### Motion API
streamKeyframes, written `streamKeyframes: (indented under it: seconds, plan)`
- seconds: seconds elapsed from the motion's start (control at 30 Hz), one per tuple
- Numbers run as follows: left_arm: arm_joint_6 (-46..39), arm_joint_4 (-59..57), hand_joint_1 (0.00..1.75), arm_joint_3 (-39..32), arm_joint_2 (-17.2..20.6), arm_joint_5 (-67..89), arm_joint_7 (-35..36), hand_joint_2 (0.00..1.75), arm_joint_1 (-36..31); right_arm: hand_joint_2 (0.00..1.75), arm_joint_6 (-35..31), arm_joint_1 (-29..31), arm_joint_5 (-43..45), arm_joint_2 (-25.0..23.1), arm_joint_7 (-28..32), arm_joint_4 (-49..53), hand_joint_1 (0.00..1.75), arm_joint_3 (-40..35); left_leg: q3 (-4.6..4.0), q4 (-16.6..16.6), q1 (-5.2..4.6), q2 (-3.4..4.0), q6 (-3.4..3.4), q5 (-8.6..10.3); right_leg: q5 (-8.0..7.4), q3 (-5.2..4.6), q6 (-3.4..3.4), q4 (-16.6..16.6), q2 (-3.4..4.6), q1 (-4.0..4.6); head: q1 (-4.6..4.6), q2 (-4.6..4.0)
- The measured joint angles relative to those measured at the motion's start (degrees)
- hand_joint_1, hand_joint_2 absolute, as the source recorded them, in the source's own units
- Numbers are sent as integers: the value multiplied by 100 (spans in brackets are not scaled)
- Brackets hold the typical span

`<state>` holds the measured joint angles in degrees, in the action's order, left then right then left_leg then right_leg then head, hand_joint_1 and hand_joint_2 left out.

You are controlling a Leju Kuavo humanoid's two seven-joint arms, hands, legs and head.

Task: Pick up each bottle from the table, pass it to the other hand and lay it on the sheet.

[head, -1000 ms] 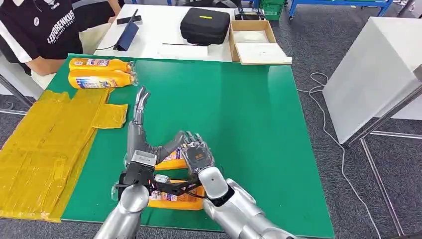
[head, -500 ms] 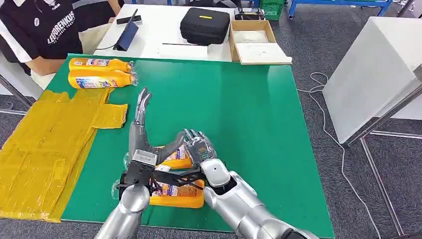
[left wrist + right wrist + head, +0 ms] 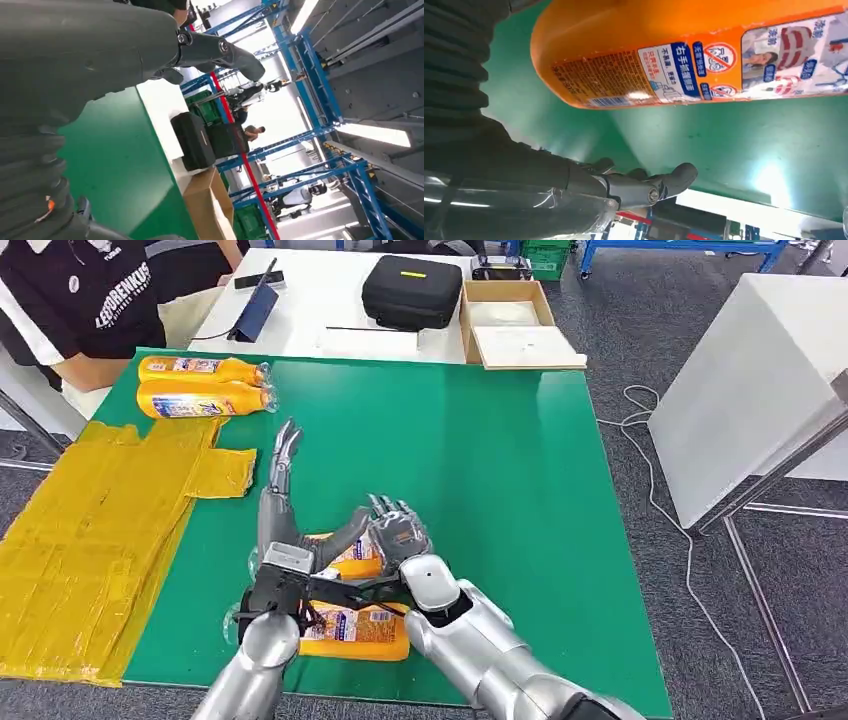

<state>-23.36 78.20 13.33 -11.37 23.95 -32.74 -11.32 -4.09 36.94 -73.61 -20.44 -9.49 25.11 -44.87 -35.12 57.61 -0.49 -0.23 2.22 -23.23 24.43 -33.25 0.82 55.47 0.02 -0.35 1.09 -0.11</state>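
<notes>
Green tabletop (image 3: 480, 440), orange plastic bottle (image 3: 355, 630) lower centre, between both hands; right hand (image 3: 398, 535) open beside it, left hand (image 3: 285, 510) fingers extended; grip unclear, secure left hold before releasing

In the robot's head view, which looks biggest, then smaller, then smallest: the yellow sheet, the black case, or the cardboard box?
1. yellow sheet, clearly biggest.
2. and 3. black case and cardboard box look about alike; I won't rank them.
</notes>
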Motion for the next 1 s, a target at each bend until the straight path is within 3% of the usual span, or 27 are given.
streamKeyframes:
  seconds: [0.87,0.97,1.0]
  plan:
    - [-50,-186,0,0,-90,-59,-46,175,76,175,76,0,79,48,35,-372,0,81,0,0,0,1,0,0,0,-2,0,0,0,0,0,0]
    - [-50,-186,0,0,-92,-59,-46,175,109,175,57,-5,63,48,35,-400,24,81,0,0,0,0,0,0,0,-2,0,0,0,0,0,0]
    - [-50,-186,0,0,-92,-59,-46,175,116,175,59,-5,63,50,35,-413,44,81,0,0,0,1,0,0,0,-2,0,0,0,0,0,0]
